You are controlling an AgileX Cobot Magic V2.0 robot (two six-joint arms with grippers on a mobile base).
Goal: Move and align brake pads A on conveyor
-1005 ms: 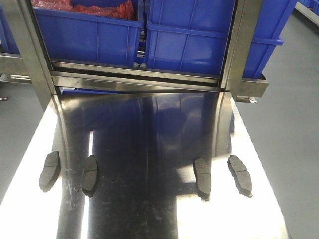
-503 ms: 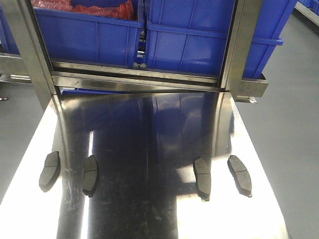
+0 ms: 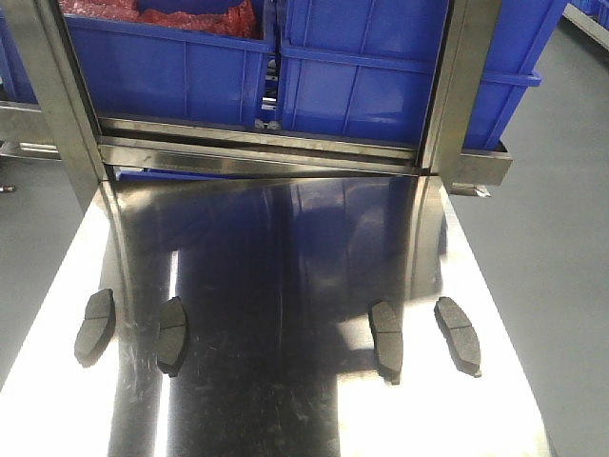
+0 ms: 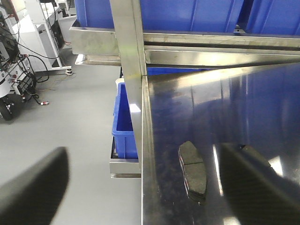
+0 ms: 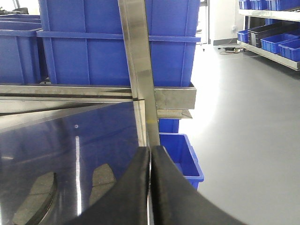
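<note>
Several dark grey brake pads A lie on a shiny steel table (image 3: pixel 285 267): two at the left (image 3: pixel 93 327) (image 3: pixel 172 335) and two at the right (image 3: pixel 386 340) (image 3: pixel 458 334). The conveyor is out of view. Neither gripper shows in the front view. In the left wrist view my left gripper (image 4: pixel 140 197) is open wide over the table's left edge, with one pad (image 4: pixel 192 168) between its fingers and below them. Another pad (image 4: pixel 255 157) is partly hidden behind the right finger. My right gripper (image 5: pixel 150 154) is shut and empty over the table's right edge, with two pads (image 5: pixel 103 183) (image 5: pixel 35 199) to its left.
Blue bins (image 3: pixel 362 76) stand on a steel rack at the table's far end, one holding red parts (image 3: pixel 190 14). Steel uprights (image 3: pixel 67 105) (image 3: pixel 466 86) flank the table. Lower blue bins sit beside the table at the left (image 4: pixel 124 122) and the right (image 5: pixel 180 154).
</note>
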